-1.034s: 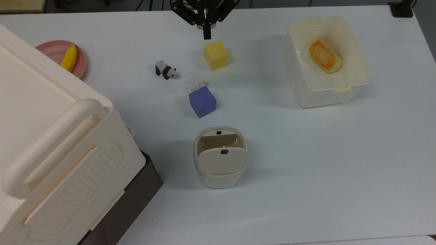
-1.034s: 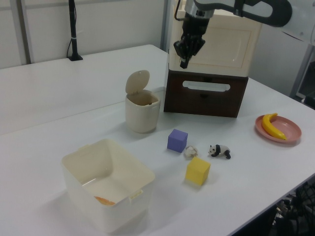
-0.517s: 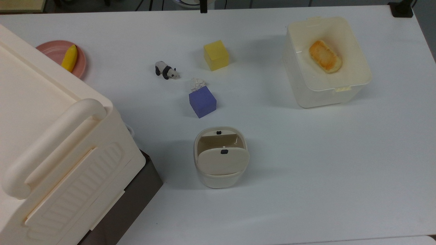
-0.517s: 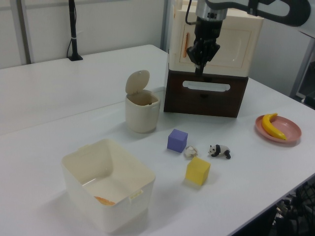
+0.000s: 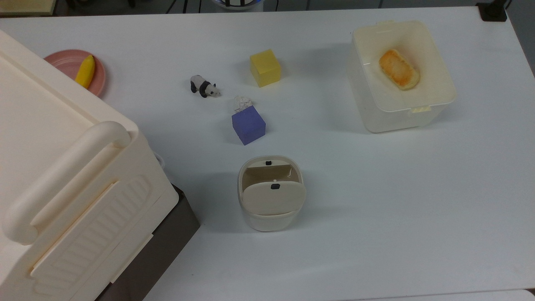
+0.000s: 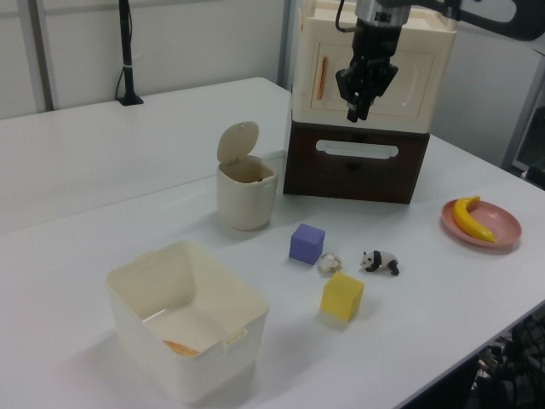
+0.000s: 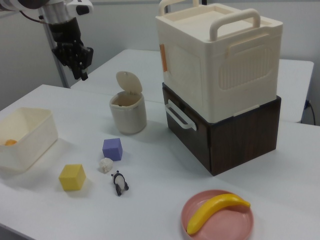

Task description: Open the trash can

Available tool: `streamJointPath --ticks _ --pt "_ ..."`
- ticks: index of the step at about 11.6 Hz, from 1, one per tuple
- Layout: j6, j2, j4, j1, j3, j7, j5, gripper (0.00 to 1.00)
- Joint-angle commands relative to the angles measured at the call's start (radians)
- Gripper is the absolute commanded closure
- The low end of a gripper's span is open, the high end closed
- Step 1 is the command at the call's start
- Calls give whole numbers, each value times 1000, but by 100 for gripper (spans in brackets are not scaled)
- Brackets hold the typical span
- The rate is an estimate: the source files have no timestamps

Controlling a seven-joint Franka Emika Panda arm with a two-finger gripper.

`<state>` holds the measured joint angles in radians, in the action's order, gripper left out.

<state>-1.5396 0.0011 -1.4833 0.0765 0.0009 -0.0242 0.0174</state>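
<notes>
Trash can (image 5: pixel 271 193) stands near the middle of the white table (image 5: pixel 376 209), its beige lid (image 6: pixel 238 141) tipped up on its hinge and the mouth uncovered, with a small black button (image 5: pixel 268 162) on the rim. Just beyond it in the top view sits a purple cube (image 5: pixel 248 124) with a crumpled white scrap (image 5: pixel 243 102) touching its far side, then a toy panda (image 5: pixel 204 86) and a yellow cube (image 5: pixel 265 67) farther on. To the top view's right is a white tub (image 5: pixel 401 75) with a piece of bread (image 5: pixel 398 69) inside. To the top view's left rises the big cream box (image 5: pixel 62 175) with its thick handle, stacked on a dark brown crate (image 7: pixel 235 135), and past it a pink plate (image 5: pixel 69 62) carrying a banana (image 5: pixel 85 71). My gripper (image 6: pixel 359 100) hangs high above the table, well apart from the can, pointing down; in the left view it sits in front of the cream box. My fingers look close together and hold nothing, though I cannot tell for sure how far they are parted.
</notes>
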Motion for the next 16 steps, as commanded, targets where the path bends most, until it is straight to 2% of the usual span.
streamJointPath --ticks 1,2,3,16 --pt "15 -24 -17 23 -22 -17 15 24" --pt "15 -23 -17 20 -24 -17 31 16" --pt "15 -21 -17 17 -27 -14 51 0" --pt "16 0 -2 5 -30 -16 67 0"
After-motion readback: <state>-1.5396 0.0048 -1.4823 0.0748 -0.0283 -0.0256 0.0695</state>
